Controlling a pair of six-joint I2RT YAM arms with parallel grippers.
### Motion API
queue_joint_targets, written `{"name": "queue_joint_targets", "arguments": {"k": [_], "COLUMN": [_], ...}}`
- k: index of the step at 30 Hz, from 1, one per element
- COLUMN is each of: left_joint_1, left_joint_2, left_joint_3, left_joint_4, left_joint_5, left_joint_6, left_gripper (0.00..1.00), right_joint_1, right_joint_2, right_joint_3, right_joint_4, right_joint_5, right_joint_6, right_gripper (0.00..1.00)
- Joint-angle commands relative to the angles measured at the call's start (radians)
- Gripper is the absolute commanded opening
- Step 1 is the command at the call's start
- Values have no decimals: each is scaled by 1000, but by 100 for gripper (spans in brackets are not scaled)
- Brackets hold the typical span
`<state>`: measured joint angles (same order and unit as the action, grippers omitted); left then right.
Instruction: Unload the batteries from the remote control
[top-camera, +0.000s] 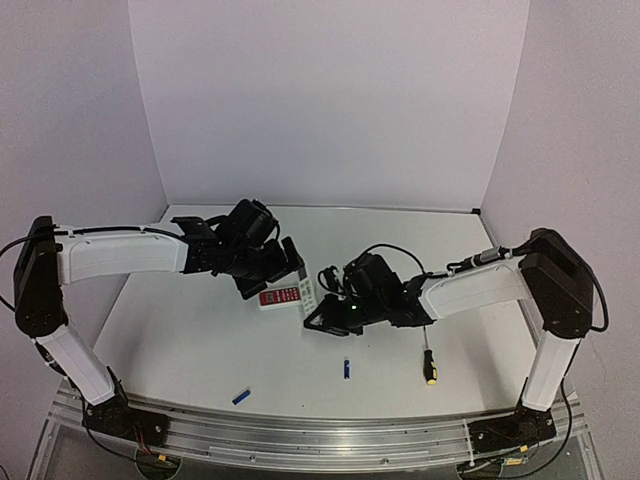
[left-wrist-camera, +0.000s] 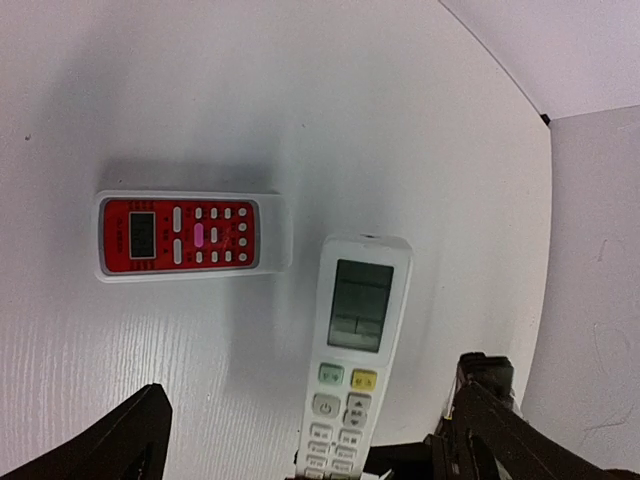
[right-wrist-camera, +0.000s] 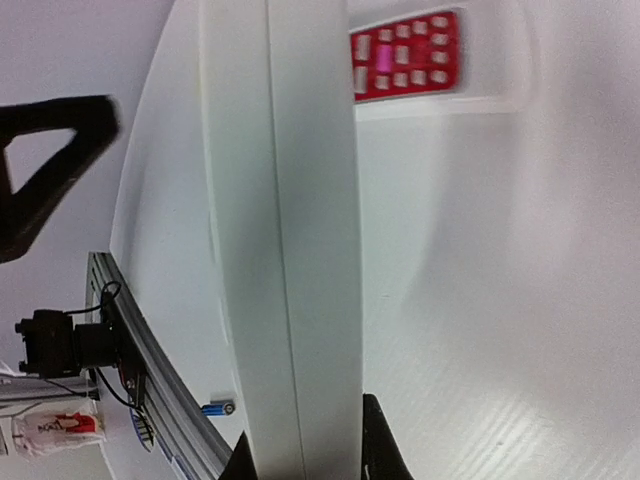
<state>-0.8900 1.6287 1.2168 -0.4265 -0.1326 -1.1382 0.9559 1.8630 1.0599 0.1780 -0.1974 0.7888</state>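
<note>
Right gripper (right-wrist-camera: 305, 445) clamped on the slim white plastic remote control (right-wrist-camera: 290, 250), seen edge-on in its wrist view; left gripper (left-wrist-camera: 318, 380) spread wide, fingers (left-wrist-camera: 130, 440) either side of that remote, apart from it; only the left wrist view shows its screen and buttons; short red-faced remote (left-wrist-camera: 190, 235) just beside it; top view alone shows both small blue cylindrical batteries (top-camera: 347, 368) loose on the white table (top-camera: 180, 340), nearer the arm bases than the remote, the other cell (top-camera: 241, 396) at the near edge; black-and-yellow-handled screwdriver (top-camera: 429, 365) to the remote's right.
</note>
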Motion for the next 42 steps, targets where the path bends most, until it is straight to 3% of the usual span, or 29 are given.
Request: {"name": "queue_joint_targets", "arguments": {"k": [1,10,23,29,32,38,42], "left_joint_1": [3,17,44,57,65,87,106], "left_joint_2": [-25,-117,-129,-124,-118,-121,-133], "left_joint_3": [46,-27,-45,-41,-36,-51,-77], "left_joint_4": [-12,-37,-61,-77,-96,-99,-85], "left_joint_5": [-32,-99,-98,-102,-105,-102,-115], "left_joint_6": [60,57,61,86,112,195,265], "left_gripper": [100,99,100,100,100,100,100], "right_joint_1": [-91,-241,-310,-311,-311,-311,-311], "right_joint_2": [-64,-92,-155,-265,-350,-516,-582], "right_joint_3": [-131,-279,-441,-506,-504,-366,-317], "right_joint_4": [165,239,278,254,144,-315,-441], "right_joint_5": [-44,-145,-149,-124,-80,31,83], "right_joint_6": [251,457,617,608,548,279,126], "right_gripper": [0,3,47,68,72,76,82]}}
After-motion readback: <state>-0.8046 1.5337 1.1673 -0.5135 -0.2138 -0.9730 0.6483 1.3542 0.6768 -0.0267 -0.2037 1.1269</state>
